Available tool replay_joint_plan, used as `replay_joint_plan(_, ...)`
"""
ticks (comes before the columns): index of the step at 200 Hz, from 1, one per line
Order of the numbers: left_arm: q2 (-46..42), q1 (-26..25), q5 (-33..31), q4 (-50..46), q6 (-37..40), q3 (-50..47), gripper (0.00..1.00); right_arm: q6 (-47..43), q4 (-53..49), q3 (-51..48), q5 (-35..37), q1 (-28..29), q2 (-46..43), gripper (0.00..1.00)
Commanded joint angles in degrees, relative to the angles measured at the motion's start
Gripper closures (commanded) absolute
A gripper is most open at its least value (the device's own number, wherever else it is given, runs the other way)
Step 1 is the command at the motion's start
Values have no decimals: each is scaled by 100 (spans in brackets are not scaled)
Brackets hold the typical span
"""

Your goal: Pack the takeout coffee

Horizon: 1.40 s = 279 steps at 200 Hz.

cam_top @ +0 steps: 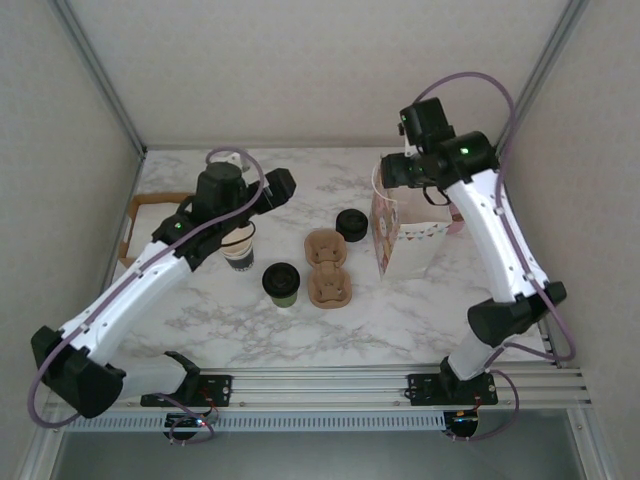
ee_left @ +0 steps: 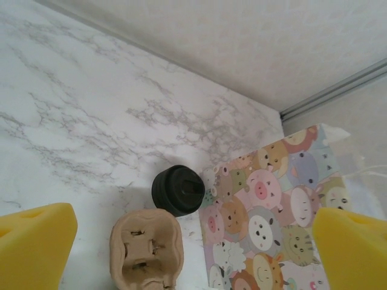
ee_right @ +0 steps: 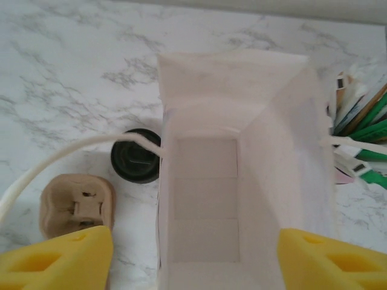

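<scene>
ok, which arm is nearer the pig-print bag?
Right. The right arm hangs directly over the open bag, jaws open. The left arm is across the cardboard carrier from it, jaws open.

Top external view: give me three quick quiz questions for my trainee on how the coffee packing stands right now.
1. True or false: the pig-print paper bag below the right gripper already holds a cup.
2. How many black-lidded cups stand on the table?
3. The cardboard carrier holds: A) two cups, B) one cup, C) nothing.

Key
1. False. The right wrist view shows a bare bag floor.
2. Two: the near one, and one between the carrier and the bag.
3. C.
</scene>
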Motion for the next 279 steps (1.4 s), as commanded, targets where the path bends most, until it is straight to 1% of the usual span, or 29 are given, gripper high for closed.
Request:
replay_joint_plan(1,-492,54,-148,370,8,-284,0,50,-269,205,-227,210,-442,23)
replay_joint_plan(15,-723,54,-118,513,-25,-547,0,81,-328,176,-374,435,-542,22)
replay_joint_plan(34,-943,54,-79,574,-46,-818,0,155,-390,138,-563,906,-552,21)
replay_joint_plan(55,-989,54,-134,326,-2,-917,0,338,-407,41,-677,1524,-434,20)
replay_joint_plan(72,-1029,69,-249,159,-18,-1050,0,518,-365,-106,-628,2035,-301,19)
replay_joint_plan(91,-1058,113,-200,54,-35,-1228,0,694,-351,-211,-599,2386,-52,18)
replay_joint_plan(106,-1067,171,-82,71,-54,-1381,0,824,-343,-291,-601,2555,196,18)
replay_joint_plan(129,-933,271,224,51,-48,-1493,0,1166,-303,-481,-584,2591,538,18)
replay_joint_plan(153,-729,364,470,47,-71,-1604,0,1540,-128,-767,-533,2594,828,14)
replay_joint_plan(163,-668,423,620,102,-87,-1673,0,1702,-123,-817,-365,2597,972,13)
replay_joint_plan(185,-498,626,1166,240,-122,-1798,0,1991,-108,-898,-45,2598,1308,12)
replay_joint_plan(198,-429,707,1313,268,-113,-1853,1,2065,-34,-1031,88,2585,1454,12)
replay_joint_plan(206,-415,758,1345,266,-107,-1882,2,2102,42,-1117,91,2560,1508,13)
replay_joint_plan(218,-397,826,1409,270,-114,-1929,5,2132,175,-1283,68,2523,1573,19)
replay_joint_plan(235,-396,888,1501,321,-142,-1996,8,2133,379,-1491,26,2494,1656,25)
replay_joint_plan(251,-403,898,1510,345,-158,-2038,11,2143,592,-1713,-130,2459,1716,32)
replay_joint_plan(279,-337,908,1545,358,-151,-2057,20,2252,789,-1917,-218,2389,1904,35)
